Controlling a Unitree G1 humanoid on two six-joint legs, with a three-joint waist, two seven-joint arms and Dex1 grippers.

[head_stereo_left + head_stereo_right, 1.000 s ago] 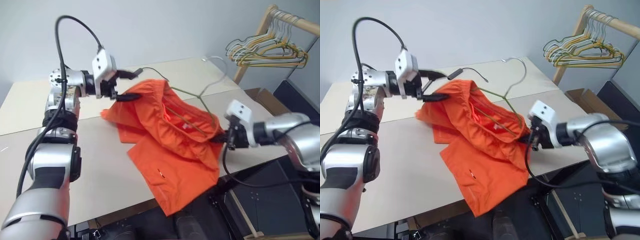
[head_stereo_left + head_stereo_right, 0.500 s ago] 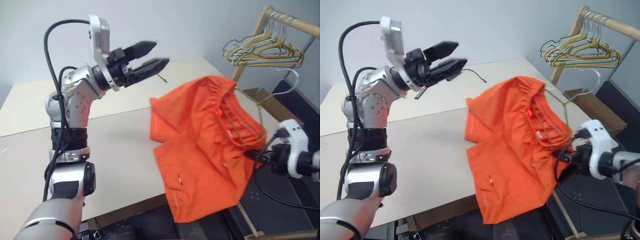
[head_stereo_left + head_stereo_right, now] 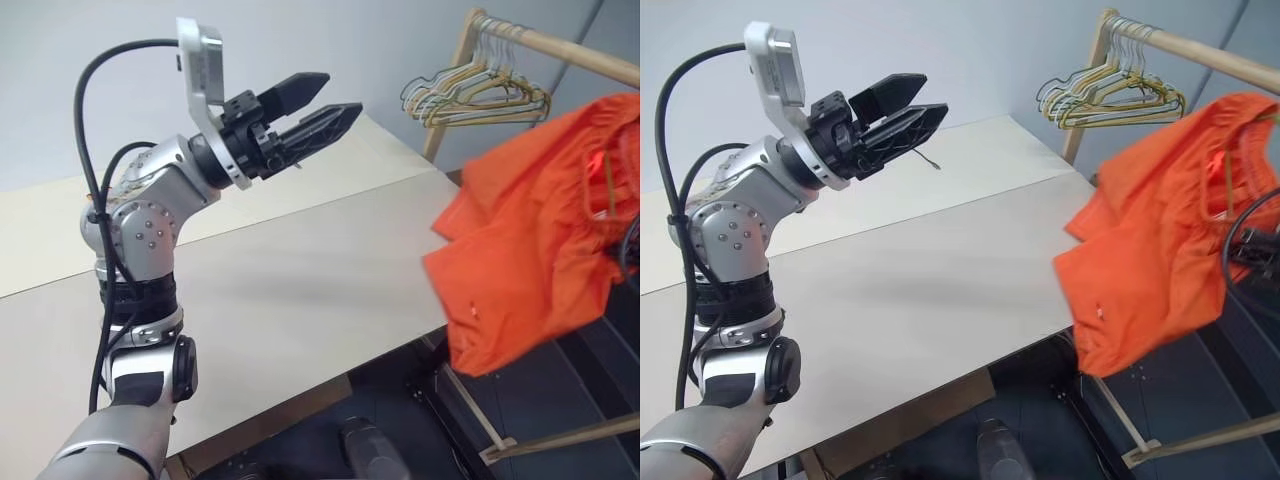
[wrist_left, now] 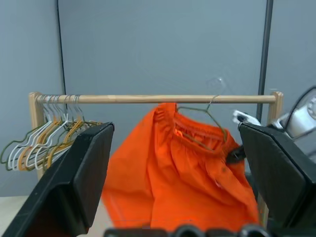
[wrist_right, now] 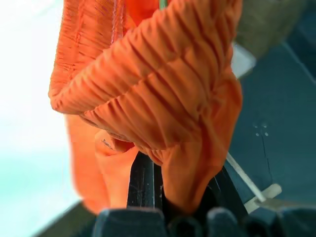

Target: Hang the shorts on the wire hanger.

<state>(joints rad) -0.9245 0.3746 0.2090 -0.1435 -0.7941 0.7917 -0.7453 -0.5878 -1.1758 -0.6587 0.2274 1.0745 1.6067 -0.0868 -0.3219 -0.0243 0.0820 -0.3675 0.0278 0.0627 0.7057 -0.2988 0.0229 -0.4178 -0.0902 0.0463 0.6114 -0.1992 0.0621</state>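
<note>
Left wrist view: the shorts (image 4: pixel 182 173), bright orange with a gathered waistband, hang in the air off the table's right end on the wire hanger (image 4: pixel 205 114), just below the wooden rail (image 4: pixel 163 98) of a clothes rack; the hanger's hook shows faintly just above the rail. Right gripper (image 5: pixel 145 183), largely buried in orange folds, is clamped on the shorts, with the hanger wire hidden there. Left gripper (image 3: pixel 330 98) is raised over the bare beige table (image 3: pixel 300 290) with jaws spread wide and empty; grey wall behind, spare hangers (image 3: pixel 470 95) bunched at the rail's end.
</note>
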